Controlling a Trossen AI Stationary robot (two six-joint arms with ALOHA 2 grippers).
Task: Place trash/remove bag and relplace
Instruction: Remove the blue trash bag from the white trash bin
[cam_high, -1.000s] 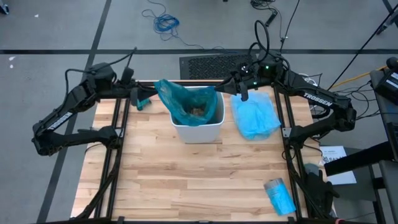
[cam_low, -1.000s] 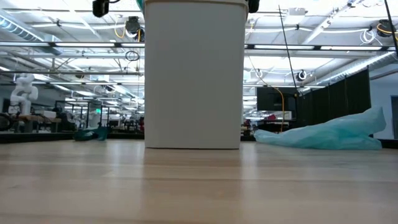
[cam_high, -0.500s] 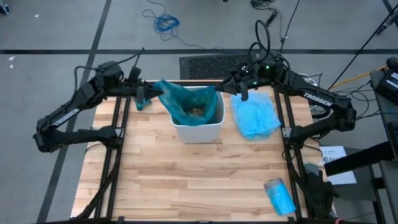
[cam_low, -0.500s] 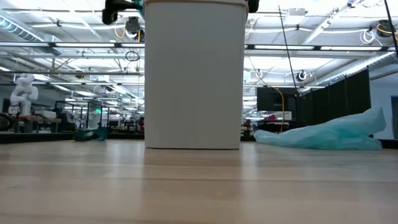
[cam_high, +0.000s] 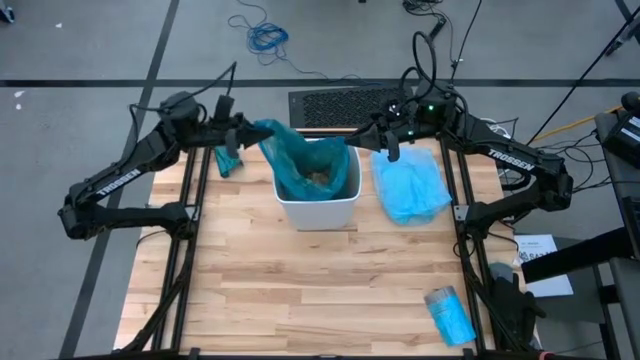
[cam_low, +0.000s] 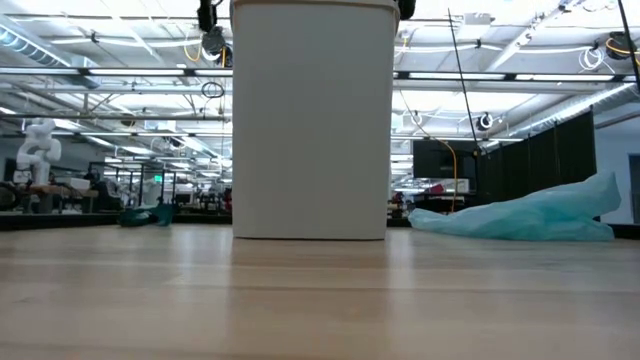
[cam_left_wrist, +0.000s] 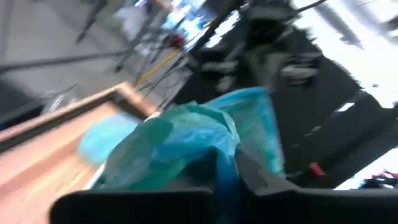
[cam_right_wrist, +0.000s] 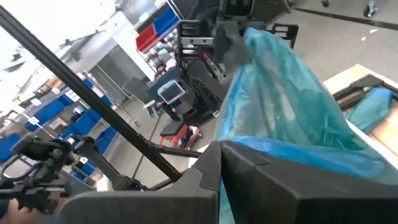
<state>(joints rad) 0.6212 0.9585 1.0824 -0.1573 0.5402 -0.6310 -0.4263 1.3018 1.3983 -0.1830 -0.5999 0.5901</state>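
From the high view, a white rectangular plastic bin (cam_high: 318, 205) stands near the far edge of the light wooden slatted table (cam_high: 310, 290), lined with a teal translucent plastic bag (cam_high: 300, 160) whose edges rise bunched above the rim. Inside the liner lies the trash (cam_high: 320, 179), a brownish crumpled heap whose separate pieces cannot be told apart. The left gripper (cam_high: 243, 126) sits at the liner's far-left corner with its jaws pinched together on the plastic, while the right gripper (cam_high: 372, 139) is at the far-right corner, jaws likewise clamped on the bag's edge. Just to the right of the bin a loose pale blue plastic bag (cam_high: 411, 187) lies flat on the table, and a small roll of blue bags (cam_high: 449, 313) rests near the front right edge. A small teal scrap (cam_high: 226, 163) lies by the left frame rail. In the low view the bin (cam_low: 312, 120) fills the centre, the flat pale blue bag (cam_low: 525, 217) spreads to its right, and a teal scrap (cam_low: 147, 214) lies far off to the left. The left wrist view is blurred, showing teal bag plastic (cam_left_wrist: 186, 146) gathered right at the dark fingers (cam_left_wrist: 261, 180). The right wrist view shows the stretched bag (cam_right_wrist: 286, 112) running from its own fingers (cam_right_wrist: 249, 180) across to the left gripper (cam_right_wrist: 230, 37) on the far side.
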